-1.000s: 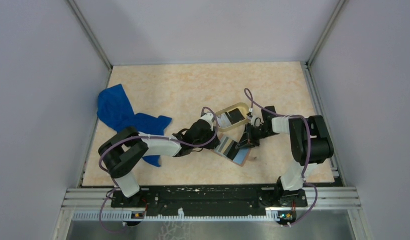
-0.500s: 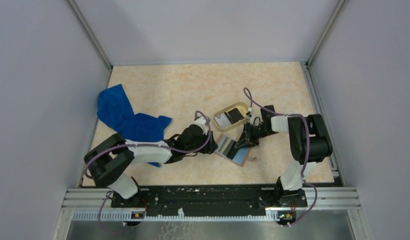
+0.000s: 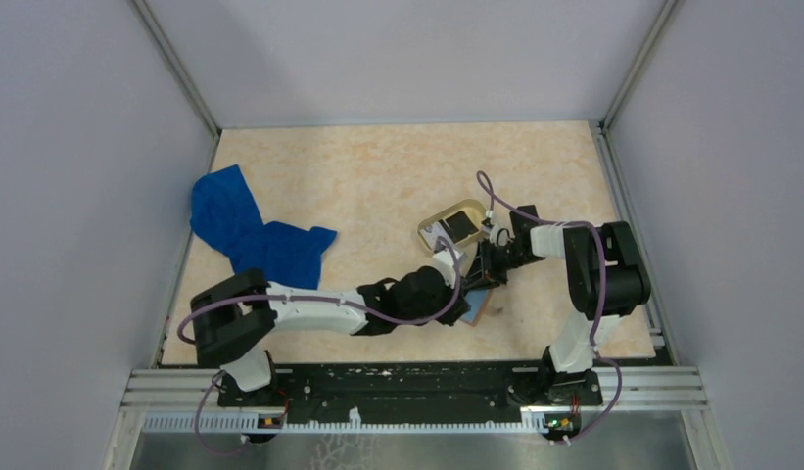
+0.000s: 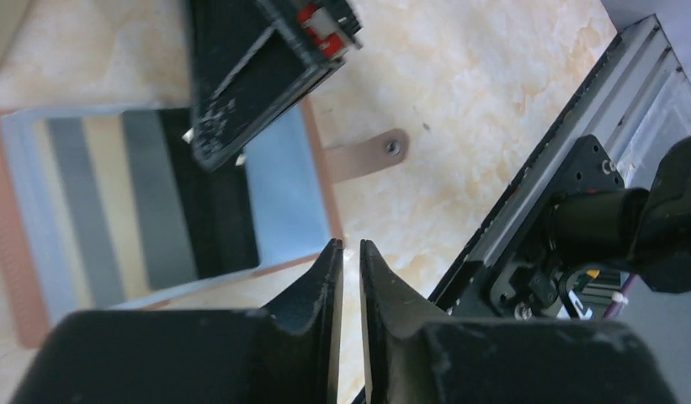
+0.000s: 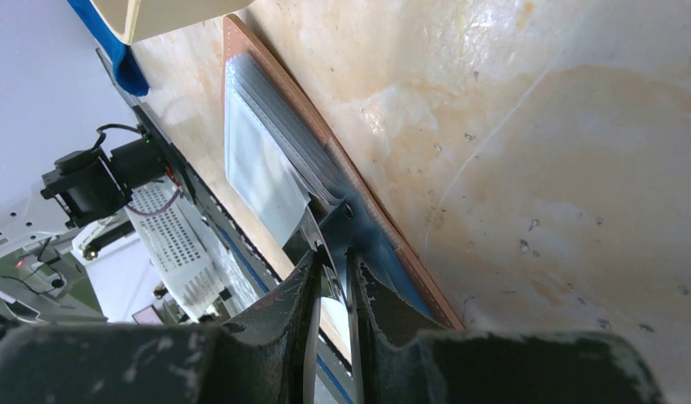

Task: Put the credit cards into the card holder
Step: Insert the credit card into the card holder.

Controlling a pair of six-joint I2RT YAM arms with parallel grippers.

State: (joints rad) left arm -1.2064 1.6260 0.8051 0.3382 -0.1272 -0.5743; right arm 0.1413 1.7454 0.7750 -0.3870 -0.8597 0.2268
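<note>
The card holder (image 3: 478, 307) lies open on the table, salmon rim and grey-blue striped inner face up; it also shows in the left wrist view (image 4: 148, 185) and the right wrist view (image 5: 266, 160). My right gripper (image 3: 484, 277) is shut on a thin inner flap of the holder (image 5: 332, 263) at its far edge. My left gripper (image 3: 461, 294) hangs over the holder's near edge, fingers almost together and empty (image 4: 346, 246). The black card (image 3: 460, 227) and the white card (image 3: 435, 235) lie in the tan tray.
The oval tan tray (image 3: 474, 208) sits just behind the holder. A blue cloth (image 3: 251, 235) lies at the left. The holder's strap with a snap (image 4: 367, 156) sticks out onto the table. The black front rail (image 3: 407, 377) runs along the near edge.
My left arm has swung right and toward the front rail, from beside the tray to over the holder's near edge. The right gripper has stayed on the holder.
</note>
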